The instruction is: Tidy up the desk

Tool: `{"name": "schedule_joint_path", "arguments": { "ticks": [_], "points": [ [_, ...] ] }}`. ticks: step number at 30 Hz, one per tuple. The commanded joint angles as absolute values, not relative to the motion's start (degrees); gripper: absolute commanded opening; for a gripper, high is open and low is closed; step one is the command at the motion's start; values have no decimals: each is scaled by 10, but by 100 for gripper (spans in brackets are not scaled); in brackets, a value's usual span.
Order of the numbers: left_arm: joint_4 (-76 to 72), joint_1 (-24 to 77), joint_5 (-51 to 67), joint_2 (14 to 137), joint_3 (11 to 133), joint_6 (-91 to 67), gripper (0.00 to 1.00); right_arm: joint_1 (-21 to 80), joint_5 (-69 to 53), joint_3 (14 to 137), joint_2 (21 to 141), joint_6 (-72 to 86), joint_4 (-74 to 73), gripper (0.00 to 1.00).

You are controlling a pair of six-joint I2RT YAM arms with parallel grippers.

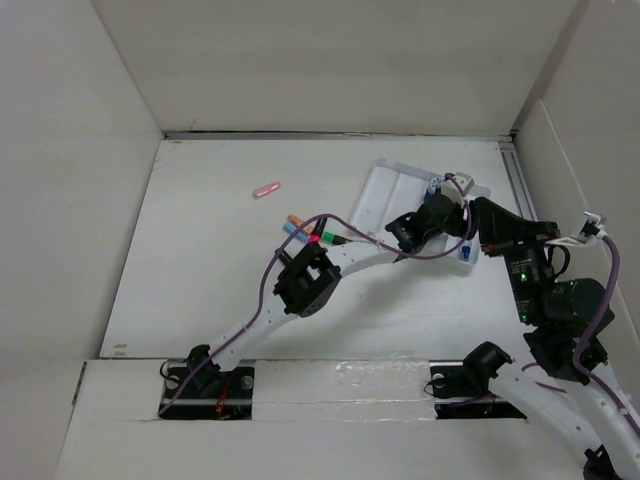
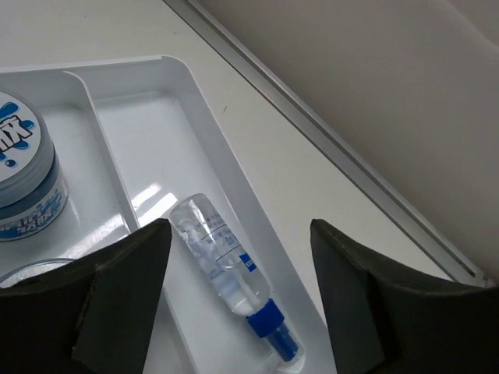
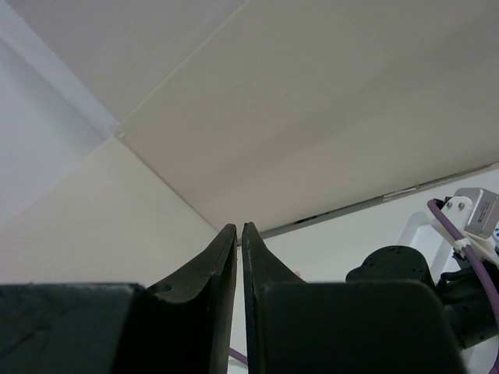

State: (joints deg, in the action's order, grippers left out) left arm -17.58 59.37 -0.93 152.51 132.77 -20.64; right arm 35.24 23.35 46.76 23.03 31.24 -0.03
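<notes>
The desk (image 1: 220, 280) is one broad white tabletop, walled by white panels on three sides, with both arms bolted at its near edge. Toward its far right lies one white tray (image 1: 386, 186). The left wrist view shows two of its compartments side by side. One clear bottle (image 2: 217, 248) with a blue cap lies on its side in the long outer one, and one round jar (image 2: 23, 183) with a blue-and-white label stands in the next.

The left pincer (image 2: 238, 230) hangs over the bottle, fingers spread wide and touching nothing. The right pincer (image 3: 239, 227) points up at the walls, drawn almost together with only a thin slit between the fingers, and nothing in it.

Well left of the tray lies one small pink object (image 1: 266, 189). Between the two are pens (image 1: 292, 223); an orange tip and a blue tip show, and the left arm hides the rest.
</notes>
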Motion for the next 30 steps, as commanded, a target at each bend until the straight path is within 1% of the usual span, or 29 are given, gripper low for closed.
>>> {"name": "schedule_joint_path", "arguments": {
  "ticks": [1,2,5,6,7,9,10,11,12,13,15,16,18,19,20,21,22,24,25,26,27,28,30],
  "points": [
    [-227,592,-14,1480,1315,-204,70,353,229,468,232,305,14,13],
    [-237,592,-13,1462,1302,-203,73,353,225,471,236,303,16,14],
    [-249,592,-19,1434,1284,-202,72,353,222,475,241,304,13,14],
    [-247,592,-24,1422,1281,-200,70,353,221,475,241,303,13,14],
    [-248,592,-30,1410,1260,-199,65,353,221,475,242,303,15,13],
    [-271,592,-52,1348,1209,-198,60,353,218,475,241,303,15,10],
    [-305,592,-67,1293,1140,-201,54,353,219,474,237,302,13,7],
    [-318,586,-87,1234,1101,-213,48,353,222,471,236,303,16,5],
    [-327,576,-87,1233,1066,-213,48,353,224,468,236,303,16,2],
    [-343,570,-110,1168,986,-234,43,353,223,464,236,302,22,0],
    [-359,547,-141,1098,899,-257,37,353,211,454,246,303,31,0],
    [-359,539,-182,1030,813,-279,35,353,202,451,253,307,33,0],
    [-336,518,-229,967,740,-308,34,353,172,435,286,314,43,0],
    [-290,511,-280,909,680,-329,32,353,157,431,303,321,61,0],
    [-266,511,-304,882,651,-364,32,353,142,428,324,325,65,0],
    [-238,504,-329,860,629,-381,32,353,108,429,370,331,69,0],
    [-172,498,-370,816,588,-401,34,353,91,432,394,333,68,5],
    [-87,498,-405,783,566,-474,39,359,56,435,461,337,71,12],
    [-3,498,-431,758,554,-500,42,359,48,434,479,337,83,24],
    [55,498,-444,748,550,-527,44,364,44,434,496,335,91,29],
    [101,498,-457,743,548,-579,47,364,39,434,511,333,96,35],
    [158,498,-461,729,535,-597,50,369,38,436,534,331,97,47],
    [192,492,-452,722,520,-636,57,374,40,430,550,330,109,59]
  ]
}}
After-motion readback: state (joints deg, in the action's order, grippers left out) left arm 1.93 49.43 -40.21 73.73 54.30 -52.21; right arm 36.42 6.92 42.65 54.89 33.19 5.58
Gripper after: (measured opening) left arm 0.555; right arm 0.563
